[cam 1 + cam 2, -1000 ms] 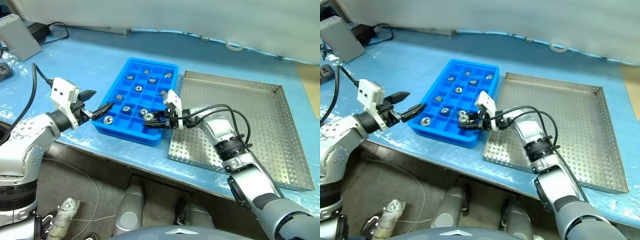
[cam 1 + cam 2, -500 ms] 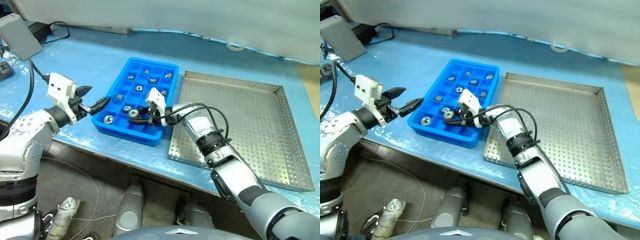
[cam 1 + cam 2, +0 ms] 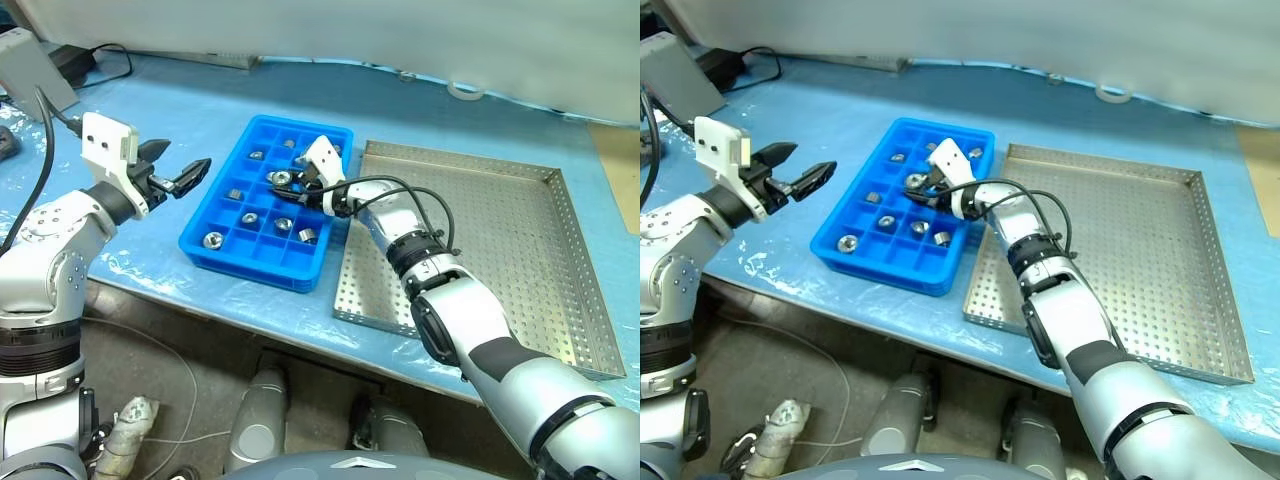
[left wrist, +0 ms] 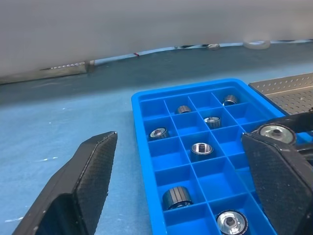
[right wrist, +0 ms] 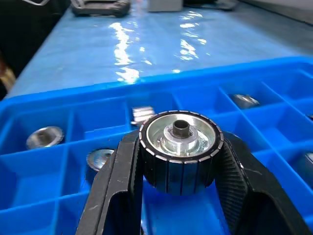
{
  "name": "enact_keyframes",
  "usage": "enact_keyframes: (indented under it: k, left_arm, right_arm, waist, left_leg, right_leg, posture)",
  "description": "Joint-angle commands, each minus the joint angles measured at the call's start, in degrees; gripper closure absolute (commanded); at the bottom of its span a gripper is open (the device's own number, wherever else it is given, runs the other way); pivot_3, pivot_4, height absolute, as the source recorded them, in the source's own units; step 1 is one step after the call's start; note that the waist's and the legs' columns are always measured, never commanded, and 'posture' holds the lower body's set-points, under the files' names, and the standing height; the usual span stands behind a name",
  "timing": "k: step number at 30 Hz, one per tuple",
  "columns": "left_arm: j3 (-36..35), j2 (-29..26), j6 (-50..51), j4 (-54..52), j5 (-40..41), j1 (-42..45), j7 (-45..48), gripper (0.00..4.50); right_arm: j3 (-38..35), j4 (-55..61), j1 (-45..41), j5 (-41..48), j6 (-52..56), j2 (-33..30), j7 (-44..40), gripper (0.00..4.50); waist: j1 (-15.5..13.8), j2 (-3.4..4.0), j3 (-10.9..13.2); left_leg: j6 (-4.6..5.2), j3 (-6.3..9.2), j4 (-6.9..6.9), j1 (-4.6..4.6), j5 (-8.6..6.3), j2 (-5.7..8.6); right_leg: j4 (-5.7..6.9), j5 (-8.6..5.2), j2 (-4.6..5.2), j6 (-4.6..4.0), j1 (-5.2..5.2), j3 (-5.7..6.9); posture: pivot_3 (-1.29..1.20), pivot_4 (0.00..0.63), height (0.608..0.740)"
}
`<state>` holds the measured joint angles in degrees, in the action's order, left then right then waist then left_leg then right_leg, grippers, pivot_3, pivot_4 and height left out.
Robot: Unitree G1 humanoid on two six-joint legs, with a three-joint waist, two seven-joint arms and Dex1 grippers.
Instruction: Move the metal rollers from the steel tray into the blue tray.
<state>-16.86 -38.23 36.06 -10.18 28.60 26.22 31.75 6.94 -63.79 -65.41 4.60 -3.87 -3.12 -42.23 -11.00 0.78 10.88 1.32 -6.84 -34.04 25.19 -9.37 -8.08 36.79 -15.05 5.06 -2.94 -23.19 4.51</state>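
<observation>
We see our right gripper (image 3: 283, 181) clamped on one of the metal rollers (image 5: 180, 148), a short silver cylinder with a ribbed rim and a centre hole, gripped between the two black fingers (image 5: 120, 183) with its flat face turned toward the wrist camera. That gripper hangs over the middle rows of the blue tray (image 3: 222, 205), above the compartments rather than down inside one. Our left gripper (image 3: 176, 175) hovers just off the blue tray's left side, above the blue table cover (image 3: 180, 100), its fingers (image 4: 83, 181) spread wide apart with nothing between them. Other rollers already lie one to a compartment in the blue tray: we count several across the far rows and a few in the near rows, including one in the near left corner (image 3: 213, 239). The steel tray (image 3: 500, 240) sits just beside the blue tray on its right, edges nearly touching, and we see only its perforated floor
</observation>
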Motion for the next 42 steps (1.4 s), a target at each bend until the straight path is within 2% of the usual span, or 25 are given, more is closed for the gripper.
enact_keyframes:
  k: [1,6,10,15,18,22,26,29,33,36,39,42]
  left_arm:
    - [-0.4,-0.1,-1.7,-0.5,-0.4,1.2,-0.3,0.22]
    - [-0.5,0.0,-1.3,-1.1,-0.2,1.1,-0.4,0.22]
    - [-0.6,0.1,-1.1,-1.6,0.2,0.7,-0.3,0.22]
    - [-0.3,0.6,-1.0,-2.1,0.1,0.6,-0.9,0.22]
    - [-1.6,1.5,-4.3,0.9,-2.7,2.6,-4.3,0.22]
    - [-3.3,0.9,-5.9,2.6,-3.0,5.7,-5.8,0.22]
    - [-5.9,0.3,-5.7,3.6,-1.7,8.6,-7.0,0.22]
    - [-6.2,-0.9,-5.8,3.8,-1.7,9.4,-6.1,0.22]
    - [-6.1,-7.1,-9.3,11.5,-4.4,15.0,-3.1,0.22]
    - [-5.1,-10.0,-7.6,12.1,-2.3,14.8,2.1,0.22]
    - [-5.6,-10.3,-3.6,8.1,1.7,11.0,5.7,0.22]
    - [-7.8,-8.1,1.4,4.0,6.9,7.7,4.8,0.22]
  right_arm:
    - [-2.2,-4.6,-4.0,-1.6,-3.6,1.9,7.8,2.88]
    - [-3.9,-9.0,-5.8,-3.2,-3.4,3.2,14.3,2.88]
    - [-4.6,-9.1,-5.7,-3.5,-4.0,4.3,12.1,2.88]
    - [-5.2,-8.9,-4.8,-4.6,-4.1,4.8,13.3,2.88]
    - [-6.0,-7.3,-4.3,-3.7,-4.5,5.3,10.8,2.88]
    - [-5.7,-2.7,-2.3,-2.2,-4.3,6.5,2.4,2.88]
    - [-5.1,8.0,1.2,1.6,0.7,8.4,-7.0,2.88]
    - [-3.4,16.0,4.0,3.0,5.3,10.4,-9.7,2.88]
    - [-0.5,18.1,5.8,0.7,6.7,15.0,-4.7,2.88]
    - [3.1,19.0,7.6,-1.5,6.6,16.6,-1.1,2.88]
    - [4.6,19.2,8.4,-1.7,6.7,16.7,1.7,2.88]
    - [4.8,19.5,9.1,-1.1,7.3,15.6,2.7,2.88]
  waist:
    - [0.3,0.0,0.0]
    - [0.8,0.0,0.0]
    - [0.7,0.0,0.0]
    - [0.7,0.0,0.0]
    - [0.7,0.0,0.0]
    - [0.8,-0.01,0.0]
    - [0.8,-0.01,0.0]
    - [0.9,-0.01,0.0]
    - [0.9,-0.1,0.0]
    - [0.9,-0.11,0.0]
    - [0.9,-0.09,0.0]
    - [1.3,-0.1,0.0]
  left_leg:
    - [0.0,0.0,0.0,0.0,0.0,0.0]
    - [-0.01,0.0,0.0,0.01,0.0,-0.03]
    - [0.0,-0.01,0.0,0.03,0.0,-0.03]
    - [-0.01,-0.01,0.0,0.02,0.0,-0.04]
    - [0.0,-0.02,0.0,0.03,0.0,-0.04]
    - [-0.02,-0.01,0.0,0.02,0.01,-0.07]
    - [0.02,-0.01,-0.01,0.03,0.0,-0.07]
    - [0.2,-0.02,-0.01,0.03,0.07,-0.09]
    - [0.1,-0.01,-0.01,0.02,0.08,-0.2]
    - [-0.15,0.01,0.0,-0.02,0.07,-0.24]
    - [-0.22,-0.02,0.06,-0.04,0.09,-0.22]
    - [-0.33,-0.03,0.15,-0.04,0.15,-0.23]
  right_leg:
    - [0.02,0.0,0.0,0.0,-0.02,0.0]
    - [0.04,0.0,-0.01,0.0,-0.03,0.01]
    - [0.03,0.0,0.0,0.0,-0.04,0.01]
    - [0.05,0.0,-0.01,0.0,-0.05,0.02]
    - [0.05,0.0,-0.01,0.0,-0.05,0.02]
    - [0.06,0.01,-0.02,0.01,-0.05,0.02]
    - [0.05,0.02,-0.03,0.03,-0.05,0.04]
    - [0.05,0.02,-0.04,0.03,-0.06,0.04]
    - [0.07,0.01,-0.15,0.01,-0.09,0.06]
    - [0.05,0.02,-0.21,-0.02,-0.06,0.04]
    - [0.05,0.02,-0.19,-0.02,-0.07,0.03]
    - [0.06,0.03,-0.21,-0.02,-0.11,0.03]
  posture:
    - [0.38,0.15,0.74]
    - [0.39,0.15,0.74]
    - [0.39,0.15,0.74]
    - [0.39,0.15,0.74]
    - [0.38,0.15,0.74]
    - [0.38,0.15,0.74]
    - [0.36,0.15,0.74]
    - [0.35,0.15,0.74]
    - [0.33,0.15,0.74]
    - [0.31,0.15,0.74]
    - [0.28,0.15,0.74]
    - [0.26,0.15,0.74]
